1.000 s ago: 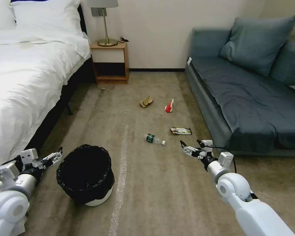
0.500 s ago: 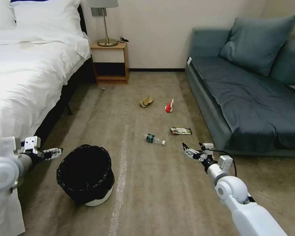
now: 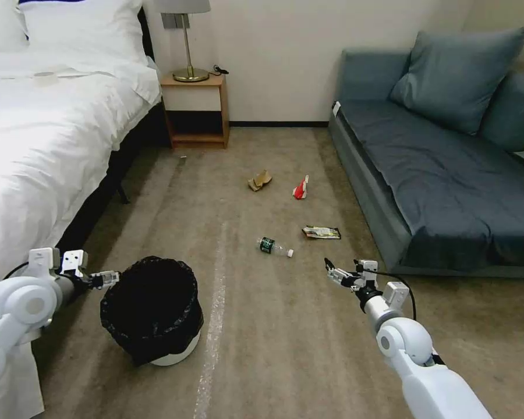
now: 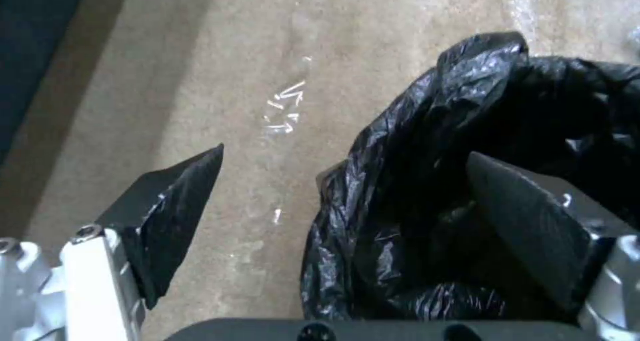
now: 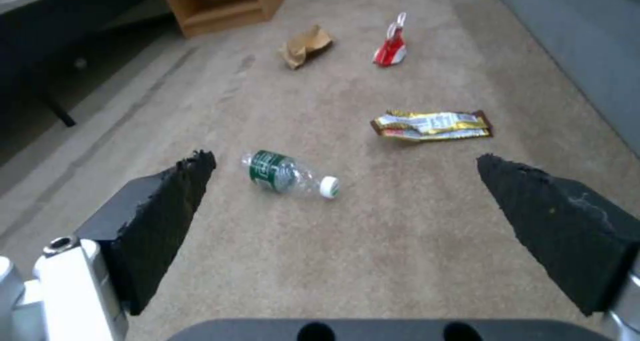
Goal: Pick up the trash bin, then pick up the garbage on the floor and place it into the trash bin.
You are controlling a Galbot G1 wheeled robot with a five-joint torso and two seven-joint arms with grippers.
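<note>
Bin (image 3: 157, 314): standing upright on the carpet (image 3: 262, 349) at the lower left of the head frame, black liner (image 4: 467, 146) draping over its rim; nothing is lifting it.
Left gripper (image 3: 108, 278): hovering at the bin's left rim in the head view; fingers (image 4: 167, 206) are gaping wide, one over bare carpet outside the rim, the other over the liner, so they are straddling the rim without closing on it.
Right gripper (image 3: 339, 272): hanging above the carpet right of centre in the head frame, just in front of the sofa (image 3: 448, 174); fingers (image 5: 160, 216) are spread wide, holding nothing.
Bottle (image 3: 275, 247): lying on its side at the frame's middle, green label, white cap; in the right wrist picture (image 5: 288, 173) it is showing between the two fingers, farther off on the floor.
Wrapper (image 3: 321, 233): lying flat just right of and above the bottle, near the sofa's edge.
Red packet (image 3: 300, 188): resting higher in the frame, well apart from the wrapper.
Paper wad (image 3: 259, 180): sitting just left of the red packet.
Bed (image 3: 41, 145): taking up the left side.
Nightstand (image 3: 195, 110): standing at upper centre-left against the wall.
</note>
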